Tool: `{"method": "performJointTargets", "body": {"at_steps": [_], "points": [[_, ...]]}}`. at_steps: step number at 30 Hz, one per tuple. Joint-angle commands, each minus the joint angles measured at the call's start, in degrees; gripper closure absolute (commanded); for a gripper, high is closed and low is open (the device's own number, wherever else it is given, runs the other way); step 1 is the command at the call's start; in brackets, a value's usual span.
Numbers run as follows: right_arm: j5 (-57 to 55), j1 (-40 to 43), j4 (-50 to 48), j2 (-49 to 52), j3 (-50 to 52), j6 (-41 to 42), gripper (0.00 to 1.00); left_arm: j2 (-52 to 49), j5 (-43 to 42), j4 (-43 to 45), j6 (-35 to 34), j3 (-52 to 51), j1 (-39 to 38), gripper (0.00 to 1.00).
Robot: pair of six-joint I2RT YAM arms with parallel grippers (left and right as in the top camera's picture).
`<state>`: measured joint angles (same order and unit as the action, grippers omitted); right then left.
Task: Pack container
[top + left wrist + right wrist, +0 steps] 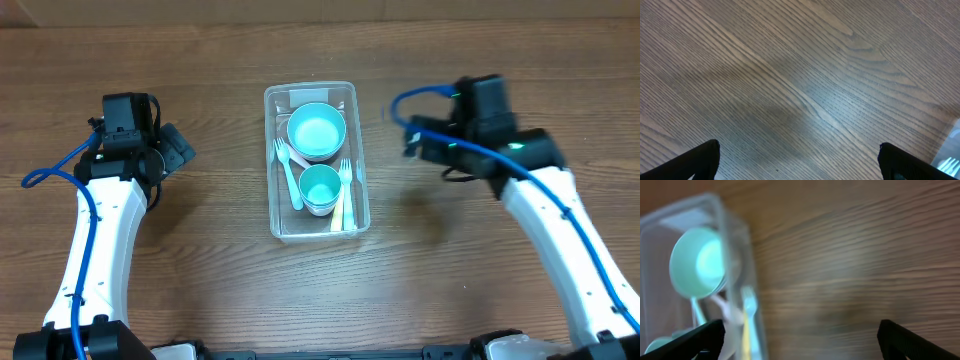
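Note:
The clear plastic container [275,215] stands upright in the middle of the table. Inside it are a light-blue bowl [316,131], a light-blue cup [321,188], a light-blue fork [289,172], and a yellow and a light-blue fork [344,190] along its right wall. The container also shows blurred in the right wrist view [735,240]. My left gripper [178,152] is open and empty, left of the container over bare wood [799,162]. My right gripper [408,137] is open and empty, just right of the container [800,337].
The wooden table [200,270] runs on all sides of the container. A corner of the container shows at the right edge of the left wrist view [951,160]. Blue cables run along both arms.

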<state>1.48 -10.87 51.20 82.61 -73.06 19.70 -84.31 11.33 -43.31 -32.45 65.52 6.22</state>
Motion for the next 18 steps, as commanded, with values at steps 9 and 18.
{"method": "performJointTargets", "body": {"at_steps": [9,18], "points": [[-0.55,3.98,0.15,-1.38,-0.94,-0.37,0.00,1.27,-0.02,0.07,1.16,1.11,0.15,0.00],[-0.55,3.98,0.15,-1.38,-0.94,-0.37,0.00,1.27,-0.02,0.04,1.16,1.11,0.15,0.00]]}}
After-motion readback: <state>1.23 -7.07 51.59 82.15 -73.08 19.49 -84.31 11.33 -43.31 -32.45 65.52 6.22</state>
